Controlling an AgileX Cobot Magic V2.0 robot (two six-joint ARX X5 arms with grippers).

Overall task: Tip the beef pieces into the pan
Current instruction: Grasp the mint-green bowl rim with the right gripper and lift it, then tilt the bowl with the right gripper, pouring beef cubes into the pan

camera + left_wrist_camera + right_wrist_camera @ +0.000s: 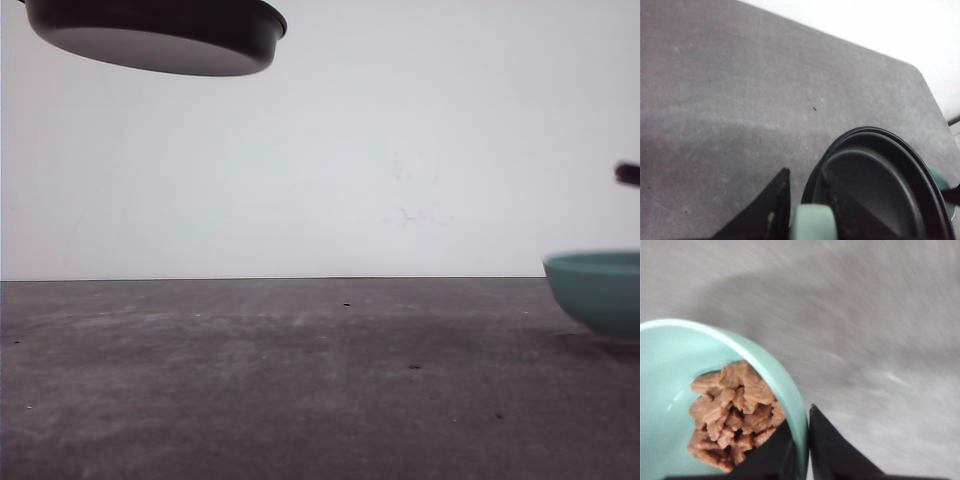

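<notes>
Between the right gripper (801,450) fingers, clamped: rim of one mint bowl (790,390) holding the beef pieces (732,412). Left gripper (807,210) closed on the handle (812,225); one pan (160,35) raised above the bench (300,380).

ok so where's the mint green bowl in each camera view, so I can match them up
Front view: the mint green bowl is at the right edge, held just above the grey table.
Left wrist view: a mint sliver peeks from behind the pan; probably the bowl.
Right wrist view: bowl at left, holding the beef pieces, right claw gripping its rim.
Shared landmark: the grey table.
</notes>
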